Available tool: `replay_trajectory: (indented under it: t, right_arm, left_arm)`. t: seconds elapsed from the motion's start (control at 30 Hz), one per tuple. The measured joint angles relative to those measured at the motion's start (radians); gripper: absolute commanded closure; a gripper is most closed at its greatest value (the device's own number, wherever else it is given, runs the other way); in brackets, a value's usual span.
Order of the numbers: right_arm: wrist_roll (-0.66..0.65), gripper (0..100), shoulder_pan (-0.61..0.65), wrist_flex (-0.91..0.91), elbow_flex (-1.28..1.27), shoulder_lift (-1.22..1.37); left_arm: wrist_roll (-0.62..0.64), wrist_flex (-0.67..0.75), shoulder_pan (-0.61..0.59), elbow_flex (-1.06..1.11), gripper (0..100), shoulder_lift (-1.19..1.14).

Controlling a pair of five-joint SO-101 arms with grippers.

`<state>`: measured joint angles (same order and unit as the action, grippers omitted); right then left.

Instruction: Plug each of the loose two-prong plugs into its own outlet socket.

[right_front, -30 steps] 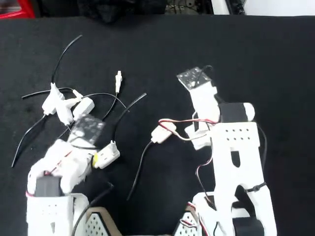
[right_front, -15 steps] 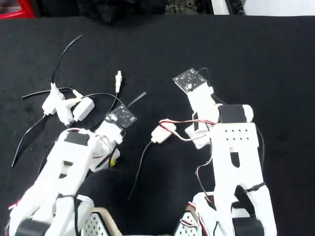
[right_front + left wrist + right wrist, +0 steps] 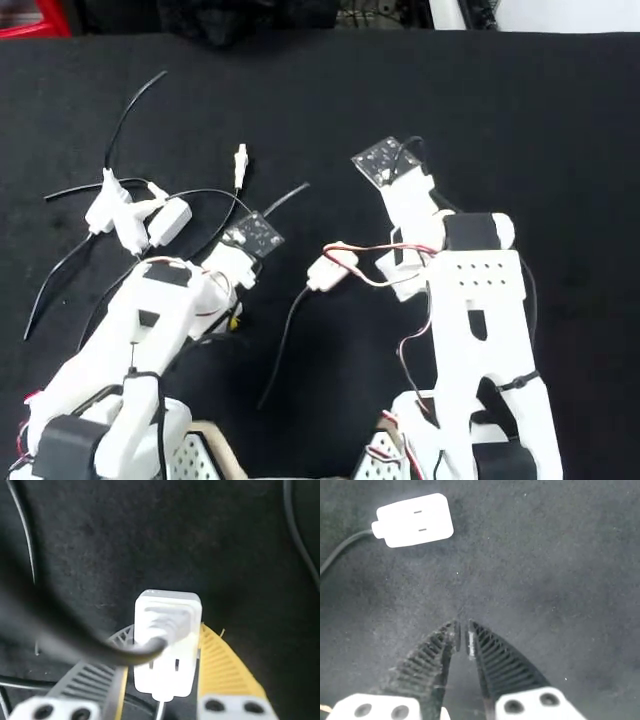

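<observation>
I can make out no lettering, number, label or sign to read, not on the held socket (image 3: 172, 672), the loose socket (image 3: 414, 520), my arm shells (image 3: 480, 300) or the black table (image 3: 560, 120).

The high camera is fixed above the black table (image 3: 560, 120) and looks steeply down, far enough off to take in my left arm (image 3: 150, 320) and right arm (image 3: 475, 290).

My left wrist camera looks along my left gripper (image 3: 162, 652), very close to the cloth, with a white socket block (image 3: 167, 630) clamped between the fingers.

My right wrist camera looks down past my right gripper (image 3: 462, 630), whose tips are nearly together, onto a second white socket (image 3: 412, 520). That socket (image 3: 330, 270) also lies mid-table in the high view.
</observation>
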<state>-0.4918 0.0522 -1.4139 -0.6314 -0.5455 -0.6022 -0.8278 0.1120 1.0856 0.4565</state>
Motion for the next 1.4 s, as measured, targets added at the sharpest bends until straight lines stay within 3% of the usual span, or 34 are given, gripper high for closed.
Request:
replay_trajectory:
  t: [0.33,0.47,0.73,0.93,1.0,1.17,1.4]
  right_arm:
    - [0.003,97.8,0.000,0.029,-0.038,0.000]
    - [0.003,97.7,0.000,0.037,-0.040,0.000]
    - [0.003,97.7,0.000,0.037,-0.040,0.000]
    - [0.003,97.7,0.000,0.037,-0.040,0.000]
    - [0.003,97.8,0.000,0.037,-0.040,0.000]
    - [0.003,97.8,0.000,0.037,-0.040,0.000]
    - [0.003,97.9,0.000,0.037,-0.040,0.000]
  left_arm:
    - [0.002,-0.044,-0.334,-0.330,93,-0.017]
    - [-0.006,-0.023,-0.353,-0.377,89,-0.060]
    - [-0.006,0.206,-0.377,-0.400,88,-0.256]
    - [0.023,0.285,-0.397,-0.422,72,-0.331]
    - [0.061,0.284,-0.413,-0.433,72,-0.333]
    - [0.127,0.160,-0.430,-0.528,72,-0.342]
    - [0.166,-0.287,-0.422,-0.746,72,-0.226]
